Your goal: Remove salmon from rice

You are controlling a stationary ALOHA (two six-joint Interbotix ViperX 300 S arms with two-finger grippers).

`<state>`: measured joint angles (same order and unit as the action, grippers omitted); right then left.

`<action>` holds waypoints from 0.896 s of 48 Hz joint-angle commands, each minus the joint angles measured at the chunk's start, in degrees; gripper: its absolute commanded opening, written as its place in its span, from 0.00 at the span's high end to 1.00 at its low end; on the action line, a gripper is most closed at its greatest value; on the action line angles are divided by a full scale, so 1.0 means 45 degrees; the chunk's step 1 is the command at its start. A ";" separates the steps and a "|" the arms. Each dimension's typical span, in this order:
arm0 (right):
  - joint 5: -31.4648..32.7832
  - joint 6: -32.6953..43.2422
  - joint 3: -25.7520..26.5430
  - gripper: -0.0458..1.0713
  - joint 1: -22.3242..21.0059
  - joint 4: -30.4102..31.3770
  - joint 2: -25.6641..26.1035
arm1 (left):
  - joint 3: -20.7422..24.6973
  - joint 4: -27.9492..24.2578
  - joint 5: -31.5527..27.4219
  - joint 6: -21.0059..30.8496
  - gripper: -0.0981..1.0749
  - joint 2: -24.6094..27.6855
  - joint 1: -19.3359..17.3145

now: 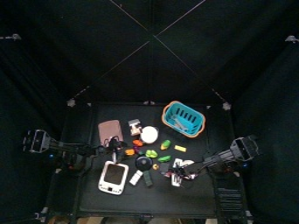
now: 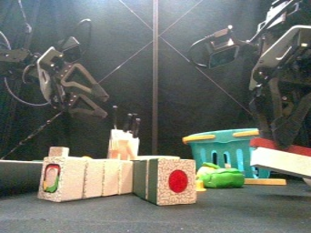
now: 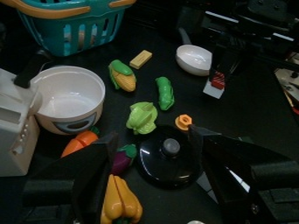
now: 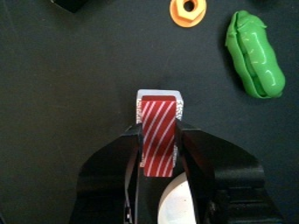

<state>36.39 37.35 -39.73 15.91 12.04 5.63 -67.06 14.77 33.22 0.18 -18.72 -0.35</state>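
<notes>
**Listener:** So where is the salmon (image 4: 158, 129) at this moment, and what has hold of it?

**Operator:** From my remote seat I see it best through the right wrist camera: a red slab with white stripes, lying on a white rice block (image 4: 159, 94). My right gripper (image 4: 158, 144) has its two black jaws clamped on the long sides of the piece, which hangs above the bare black table (image 4: 70, 79). A green pea pod (image 4: 257, 52) and an orange ring (image 4: 187, 9) lie nearby, well clear.

**Listener:** And your other arm?

**Operator:** My left gripper (image 3: 163, 188) hovers with jaws spread wide, holding nothing, to the left of a black pot lid (image 3: 170, 162) among toy vegetables.

**Listener:** How will the salmon handle?

**Operator:** I judge it light, rigid toy plastic, smooth and likely slippery. The topping is thin, so I would pinch its long edges high up, above the seam. I cannot tell whether my right jaws grip the salmon alone or the rice too.
</notes>
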 commanded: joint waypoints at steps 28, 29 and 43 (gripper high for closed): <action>-0.3965 0.0000 0.0352 0.45 -0.1934 0.4258 0.1191 | 0.1914 -0.2852 0.0098 -0.0059 0.08 0.1543 0.0410; -0.4082 0.0000 0.0352 0.45 -0.1992 0.4316 0.1172 | 0.2031 -0.2852 0.0098 -0.0078 0.08 0.1660 0.0410; -0.4844 -0.0039 0.0391 0.45 -0.2441 0.4668 0.0742 | 0.3496 -0.2930 0.0059 -0.0078 0.08 0.3301 0.0352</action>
<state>15.91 37.27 -39.20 5.36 32.26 8.44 -54.32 1.76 33.13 -0.09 -5.54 1.32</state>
